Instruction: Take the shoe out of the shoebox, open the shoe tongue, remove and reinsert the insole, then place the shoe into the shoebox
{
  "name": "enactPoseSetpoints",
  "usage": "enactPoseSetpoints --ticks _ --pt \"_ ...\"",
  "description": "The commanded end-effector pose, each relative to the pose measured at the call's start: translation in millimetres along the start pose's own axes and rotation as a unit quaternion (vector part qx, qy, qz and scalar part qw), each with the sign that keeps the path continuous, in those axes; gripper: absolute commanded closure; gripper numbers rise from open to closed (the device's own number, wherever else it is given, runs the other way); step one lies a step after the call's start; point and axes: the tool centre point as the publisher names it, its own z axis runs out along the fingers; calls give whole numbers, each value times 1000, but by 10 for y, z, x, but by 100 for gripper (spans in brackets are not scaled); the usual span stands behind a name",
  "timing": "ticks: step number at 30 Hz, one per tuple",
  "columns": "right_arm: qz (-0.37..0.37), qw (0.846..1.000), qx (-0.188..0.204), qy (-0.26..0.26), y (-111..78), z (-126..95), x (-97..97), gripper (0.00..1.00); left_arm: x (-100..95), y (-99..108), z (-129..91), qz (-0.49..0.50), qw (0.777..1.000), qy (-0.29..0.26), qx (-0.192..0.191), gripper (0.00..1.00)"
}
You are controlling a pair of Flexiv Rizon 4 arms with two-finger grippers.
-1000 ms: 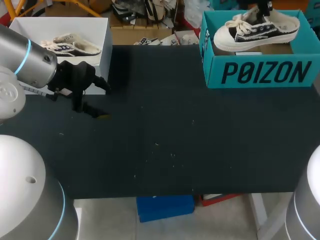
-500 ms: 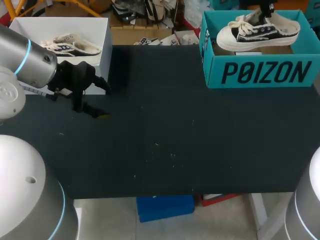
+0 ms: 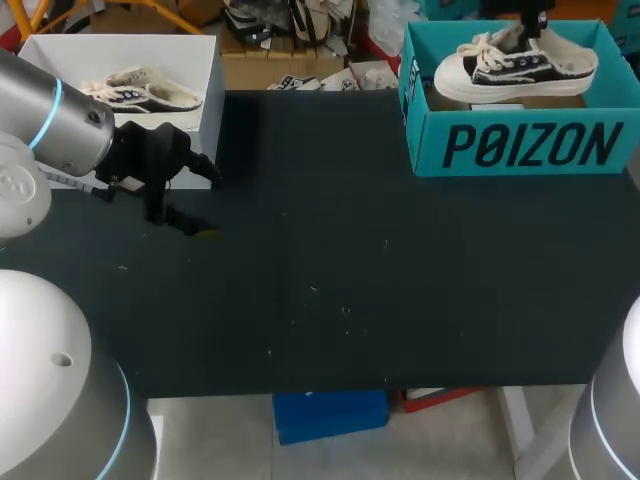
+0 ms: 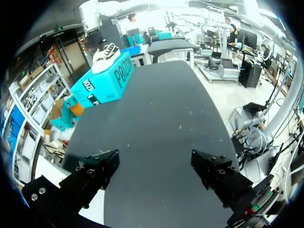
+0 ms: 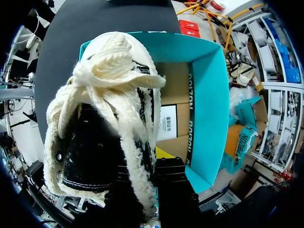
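Reporting from the left: my left tool [image 4: 154,164] hangs spread and empty over the table [image 3: 320,250]. My right tool [image 5: 152,175] is clenched on the shoe [image 3: 515,65], held over the open shoebox [image 3: 525,145]. I judge this the return; it is not yet done.

black/cream shoe [image 3: 515,65] w/ fleecy trim, level above open teal shoebox [image 3: 430,150]
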Motion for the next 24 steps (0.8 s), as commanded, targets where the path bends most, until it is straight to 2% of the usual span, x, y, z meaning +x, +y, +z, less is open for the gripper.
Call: enactPoseSetpoints --ticks 1,10,24 --pt "6 1000 -2 5 12 100 -78 100 12 3 7 0 1000 -2 -1 0" --pt "6 1000 -5 13 42 266 -96 100 12 3 7 0 1000 -2 -1 0" --pt "0 999 -21 36 92 625 -21 100 12 3 7 0 1000 -2 -1 0"
